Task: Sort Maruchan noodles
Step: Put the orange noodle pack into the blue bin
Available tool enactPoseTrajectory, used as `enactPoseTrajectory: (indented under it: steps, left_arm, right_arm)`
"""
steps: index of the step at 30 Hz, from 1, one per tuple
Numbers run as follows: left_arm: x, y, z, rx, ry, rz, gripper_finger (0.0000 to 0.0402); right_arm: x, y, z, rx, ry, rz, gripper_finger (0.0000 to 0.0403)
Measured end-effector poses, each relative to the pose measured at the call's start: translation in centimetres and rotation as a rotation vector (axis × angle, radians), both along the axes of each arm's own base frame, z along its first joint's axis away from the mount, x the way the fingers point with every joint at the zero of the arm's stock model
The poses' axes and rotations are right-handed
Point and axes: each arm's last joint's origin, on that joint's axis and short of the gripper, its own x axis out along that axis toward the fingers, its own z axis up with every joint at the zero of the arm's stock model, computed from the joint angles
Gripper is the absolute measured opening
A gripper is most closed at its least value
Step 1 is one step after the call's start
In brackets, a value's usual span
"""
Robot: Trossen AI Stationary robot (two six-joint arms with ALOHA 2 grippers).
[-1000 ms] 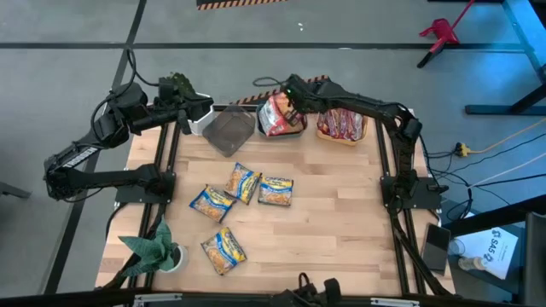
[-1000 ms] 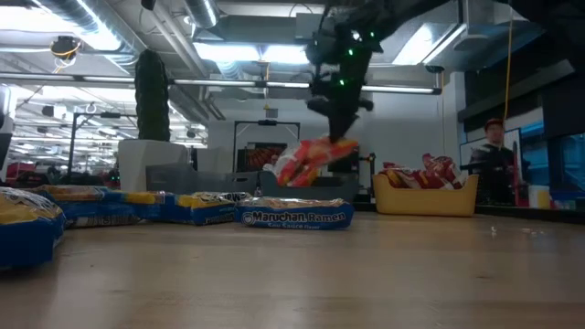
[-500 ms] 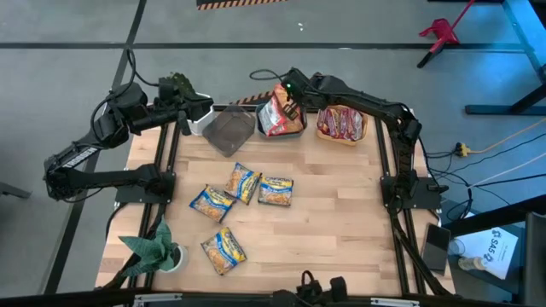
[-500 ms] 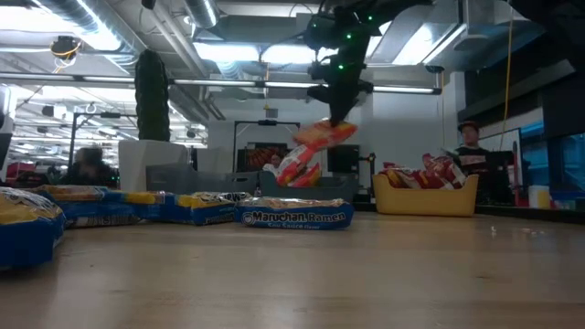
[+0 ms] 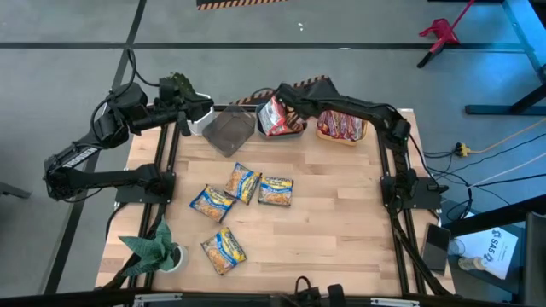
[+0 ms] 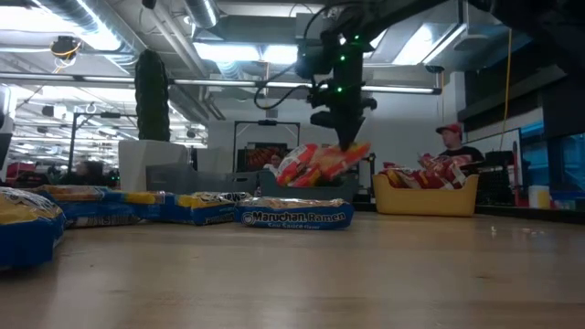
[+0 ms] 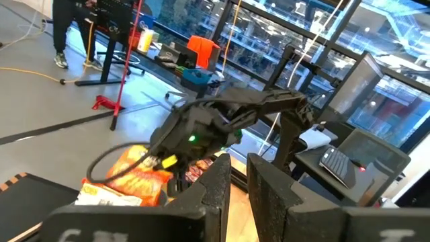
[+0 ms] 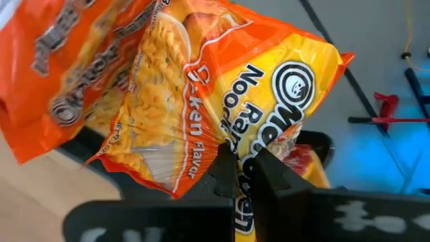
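table (image 5: pixel 333 222): wood, 4 blue packets (image 5: pixel 242 182) | room: person (image 6: pixel 450 146) behind

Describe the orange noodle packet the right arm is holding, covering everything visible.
The orange-yellow Maruchan packet is crinkly, glossy plastic printed with a noodle photo, a round face logo and "Chicken Flavor" lettering. The right end effector pinches its upper edge between both fingers, so the packet hangs tilted and creased in the air. In the high view it sits over the middle bin at the table's far edge, which already holds orange packets. In the low view it hangs below the end effector, clear of the tabletop.
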Motion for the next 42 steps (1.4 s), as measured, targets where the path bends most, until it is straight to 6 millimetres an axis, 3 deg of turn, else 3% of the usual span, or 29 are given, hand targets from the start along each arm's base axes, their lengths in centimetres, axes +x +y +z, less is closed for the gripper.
enactPoseTrajectory:
  steps: [7,16,27,32,37,42]
  left_arm:
    - [0.0,0.0,0.0,-0.003,-0.001,-0.006,0.0043]
    - [0.0,0.0,0.0,-0.002,-0.001,-0.005,0.0043]
    - [0.0,0.0,0.0,-0.002,-0.001,-0.005,0.0043]
    - [0.1,-0.1,-0.6,-0.108,0.021,-0.030,0.0043]
    - [1.5,0.5,-2.4,-0.267,0.148,-0.007,0.0043]
    - [5.2,1.3,-4.7,-0.378,0.282,-0.010,0.0025]
  right_arm:
    - [0.9,0.4,-1.0,0.043,-0.020,0.024,0.0000]
    - [2.9,-0.1,-1.8,0.138,-0.235,0.101,0.0000]
    - [2.8,-2.1,-1.5,0.250,-0.393,0.191,0.0000]
    - [3.1,-2.1,-1.4,0.235,-0.401,0.252,0.0000]
    - [3.2,-2.1,-1.3,0.230,-0.396,0.275,0.0000]
    - [2.9,-2.1,-1.5,0.210,-0.334,0.280,0.0000]
